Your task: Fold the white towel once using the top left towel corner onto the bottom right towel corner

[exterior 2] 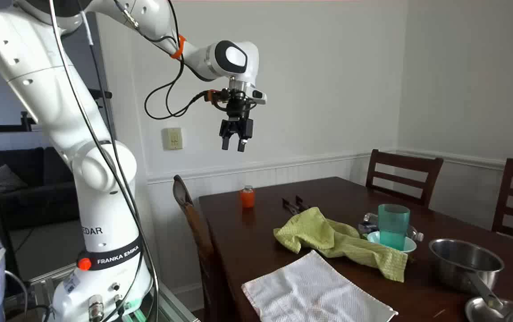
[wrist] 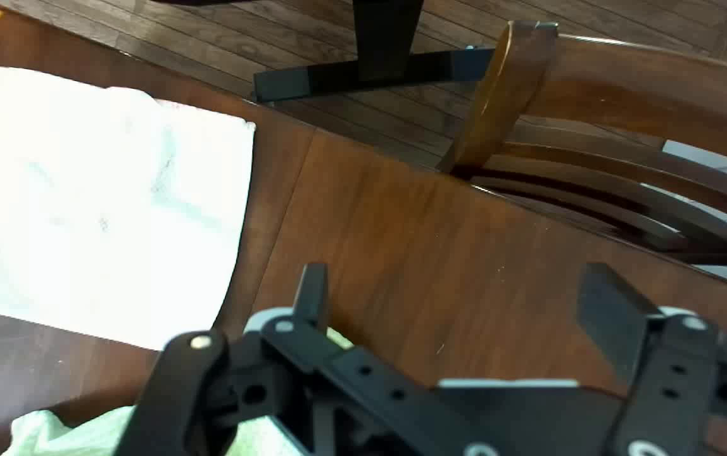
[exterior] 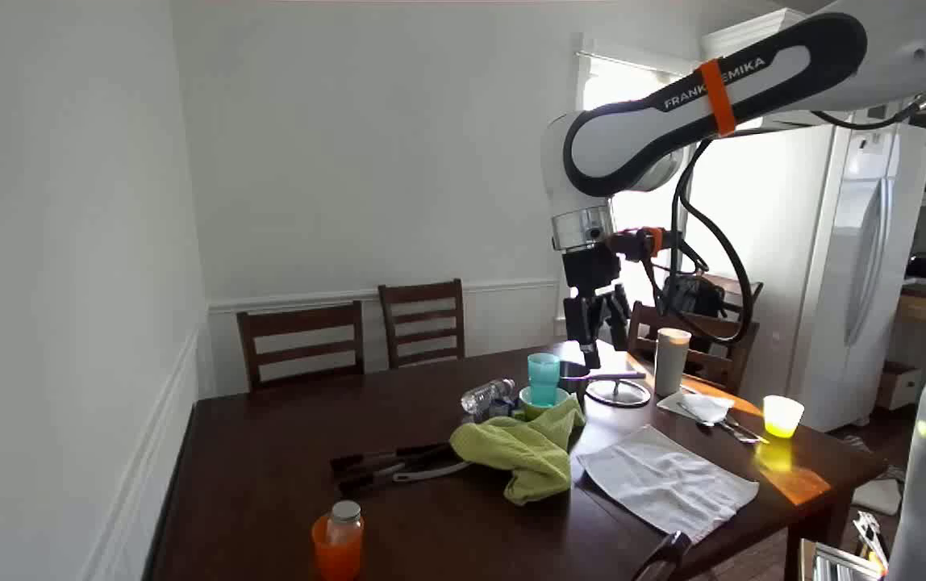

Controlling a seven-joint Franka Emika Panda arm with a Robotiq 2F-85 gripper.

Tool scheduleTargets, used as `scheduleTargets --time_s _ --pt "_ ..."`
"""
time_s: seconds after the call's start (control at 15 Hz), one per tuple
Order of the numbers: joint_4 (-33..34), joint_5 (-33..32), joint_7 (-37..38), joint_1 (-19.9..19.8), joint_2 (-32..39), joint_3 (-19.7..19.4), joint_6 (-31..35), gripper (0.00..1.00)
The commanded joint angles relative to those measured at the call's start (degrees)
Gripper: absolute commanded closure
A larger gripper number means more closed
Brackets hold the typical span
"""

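One dark wooden table (exterior: 269, 428) carries the white towel (exterior: 669, 482), spread out and wrinkled. Just beside the white towel lies a crumpled green towel (exterior: 519, 458), and farther from the white towel stands a metal saucepan (exterior 2: 450, 272). The pincer (exterior 2: 233, 144) hangs in the air to one side of the white towel, fingers (wrist: 613, 320) wide apart. A teal tumbler (exterior 2: 393, 227) stands apart from the white towel.

Cloth towel (exterior 2: 314, 290), glossy wooden table (exterior: 261, 468)
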Motion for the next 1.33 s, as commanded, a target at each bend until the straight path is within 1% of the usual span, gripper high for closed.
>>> scheduleTargets --time_s 0.0,0.4,0.47,0.6,0.73,0.87,1.13,1.2,1.27 --pt "0.1 -0.1 0.1 0.3 0.0 -0.3 -0.1 0.00" --pt "0.1 -0.1 0.1 0.3 0.0 -0.3 -0.1 0.00" --pt "0.1 -0.2 2.9 -0.5 2.1 -0.3 -0.2 0.00" --pt "-0.9 -1.1 7.9 -1.7 3.9 -0.4 1.1 0.00" --pt "-2.3 -3.1 13.4 -3.2 5.8 -0.6 4.6 0.00" --pt "-4.6 -4.9 17.8 -4.6 7.3 -1.3 12.3 0.00" --pt "-9.2 -3.9 18.6 -6.8 10.6 -4.5 29.4 0.00" --pt "-9.9 -3.2 17.9 -7.3 11.7 -5.4 32.9 0.00" --pt "-9.8 -1.3 16.7 -7.5 13.5 -6.4 34.2 0.00"
